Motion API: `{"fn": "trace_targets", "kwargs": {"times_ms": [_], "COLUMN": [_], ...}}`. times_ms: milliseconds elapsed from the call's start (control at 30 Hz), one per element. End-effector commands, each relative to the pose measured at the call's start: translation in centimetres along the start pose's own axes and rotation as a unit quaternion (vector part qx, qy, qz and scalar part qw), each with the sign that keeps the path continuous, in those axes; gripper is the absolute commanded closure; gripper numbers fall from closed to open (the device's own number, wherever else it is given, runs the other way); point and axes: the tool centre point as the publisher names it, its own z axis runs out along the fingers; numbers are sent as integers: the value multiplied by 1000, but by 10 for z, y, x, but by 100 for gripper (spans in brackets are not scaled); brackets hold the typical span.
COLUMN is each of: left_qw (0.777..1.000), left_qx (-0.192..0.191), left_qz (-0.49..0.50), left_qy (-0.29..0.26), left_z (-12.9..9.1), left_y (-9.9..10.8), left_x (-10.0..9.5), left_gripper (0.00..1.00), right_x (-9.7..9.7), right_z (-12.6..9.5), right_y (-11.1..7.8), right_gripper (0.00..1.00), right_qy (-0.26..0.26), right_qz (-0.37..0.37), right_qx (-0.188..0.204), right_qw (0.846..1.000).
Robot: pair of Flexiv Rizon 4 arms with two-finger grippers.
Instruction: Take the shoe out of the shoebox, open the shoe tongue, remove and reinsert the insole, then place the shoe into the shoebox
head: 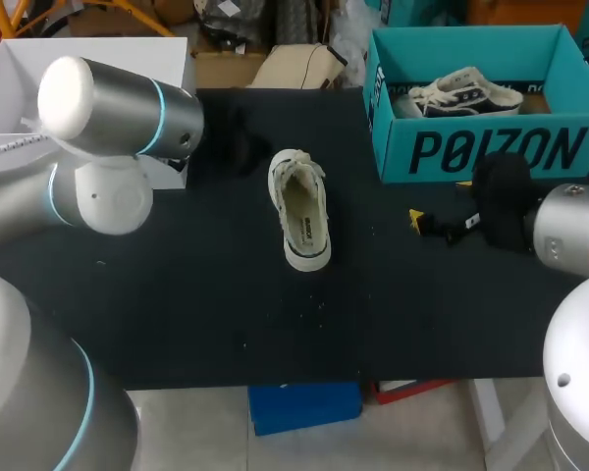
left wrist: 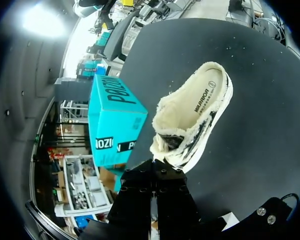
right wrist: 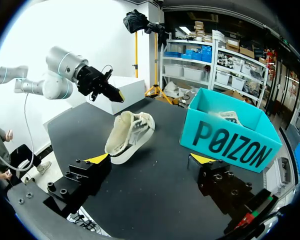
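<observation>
1. Your left gripper (right wrist: 115, 94) hangs over the far left part of the table (head: 177, 294). Its fingers are together and hold nothing. It sits just left of the shoe's laced end and is not touching the shoe.
2. The shoe (head: 302, 211) is out of the box, alone near the middle of the table. In the head view its opening faces up, its laced end points to the far side and its heel points toward you. The insole (head: 302, 218) shows inside it.
3. Your right gripper (right wrist: 150, 160) is over the right part of the table, in front of the shoebox and well apart from the shoe. Its fingers are spread wide with nothing between them. From its wrist view, the shoe lies ahead of it on one side and the box on the other.
4. The shoebox (head: 491, 152) is teal and stands open at the far right corner. A second shoe (head: 463, 93), dark and white, lies inside it.
</observation>
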Motion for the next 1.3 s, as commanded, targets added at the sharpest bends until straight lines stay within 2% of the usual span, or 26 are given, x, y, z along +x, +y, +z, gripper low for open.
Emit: {"fn": "trace_targets", "kwargs": {"times_ms": [33,133,367,500,633,767,867,900,933,967,1000,1033,1100,1300], "left_qw": [1000,999,996,994,994,996,995,993,990,988,986,983,978,963], "left_qx": [13,30,75,92,95,77,73,75,77,74,70,72,76,73], "left_qz": [3,4,-1,-5,-1,15,34,44,58,68,76,83,93,120], "left_qy": [7,18,48,56,58,49,65,79,103,115,129,148,171,228], "left_z": [22,32,52,56,46,21,6,3,1,-2,-3,-4,-7,-8], "left_y": [4,-4,-38,-56,-63,-59,-56,-55,-54,-51,-48,-46,-41,-31], "left_x": [-6,-2,23,34,38,31,26,25,25,25,24,24,23,23], "left_gripper": [100,100,100,100,100,100,100,85,65,53,54,61,63,56], "right_x": [0,0,0,0,0,0,0,0,0,0,0,0,0,0], "right_z": [0,0,0,0,0,0,0,0,0,0,0,0,0,0], "right_y": [0,0,0,0,0,0,0,0,0,0,0,0,0,0], "right_gripper": [0,0,0,0,0,0,0,0,0,0,0,0,0,0], "right_qy": [0,0,0,0,0,0,0,0,0,0,0,0,0,0], "right_qz": [0,0,0,0,0,0,0,0,0,0,0,0,0,0], "right_qx": [1,1,1,1,1,1,1,1,1,1,1,1,1,1], "right_qw": [1000,1000,1000,1000,1000,1000,1000,1000,1000,1000,1000,1000,1000,1000]}}
